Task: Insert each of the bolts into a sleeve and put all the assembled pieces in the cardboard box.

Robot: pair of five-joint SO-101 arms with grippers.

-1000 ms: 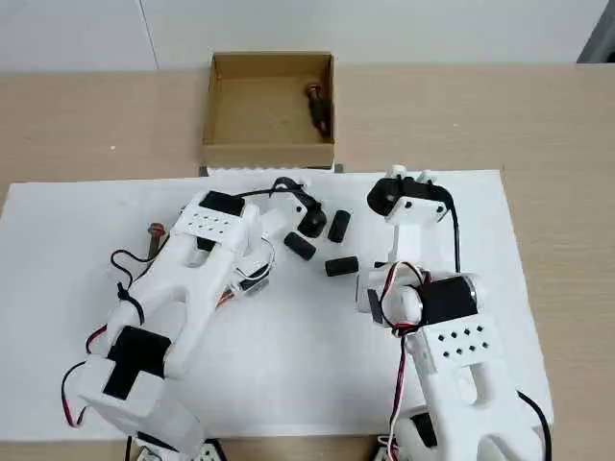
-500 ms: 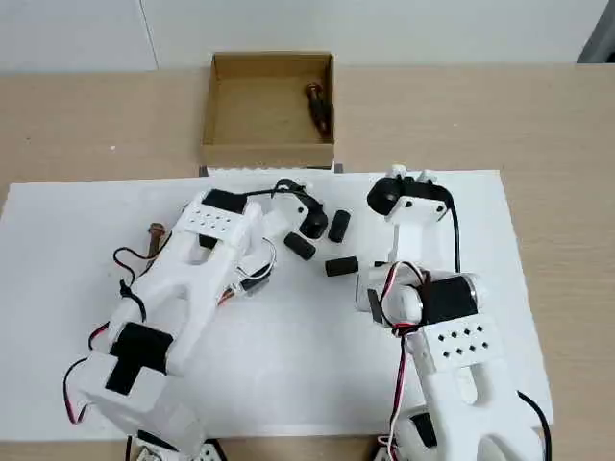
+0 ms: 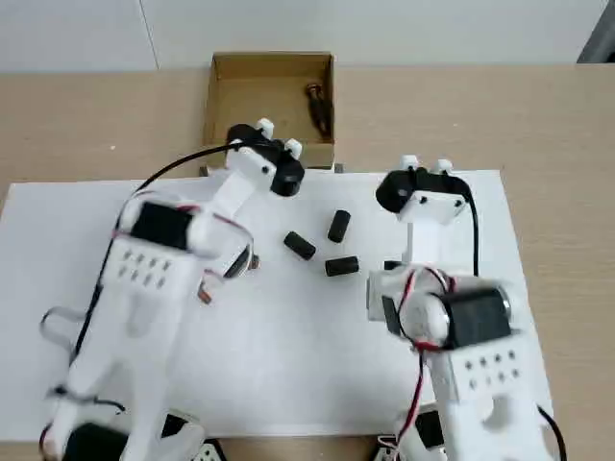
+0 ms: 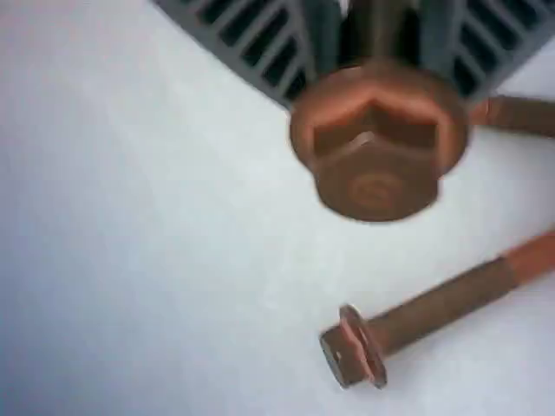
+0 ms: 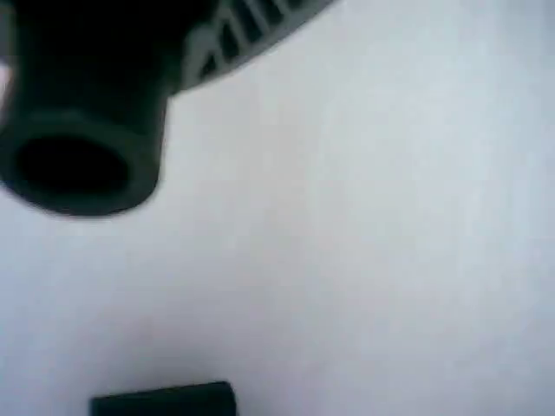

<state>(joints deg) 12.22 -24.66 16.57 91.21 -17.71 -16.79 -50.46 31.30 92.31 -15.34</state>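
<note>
My left gripper (image 4: 377, 43) is shut on a copper bolt (image 4: 377, 147), whose hex head faces the wrist camera. Two more bolts lie on the white sheet below, one whole (image 4: 416, 325) and one at the edge (image 4: 520, 113). My right gripper (image 5: 104, 52) is shut on a black sleeve (image 5: 78, 156), its open bore showing; another sleeve (image 5: 165, 400) lies on the sheet beneath. From above, the left arm (image 3: 259, 163) is raised near the cardboard box (image 3: 219, 106), which holds one assembled piece (image 3: 317, 104). Three loose sleeves (image 3: 338, 226) (image 3: 300, 246) (image 3: 341, 265) lie between the arms.
The white sheet (image 3: 307, 365) covers the wooden table in front of the box. The right arm (image 3: 423, 192) stands right of the loose sleeves. The raised left arm hides part of the sheet's left half.
The left arm has lifted from the sheet and swung up toward the box's front edge. The right arm has shifted slightly right and higher.
</note>
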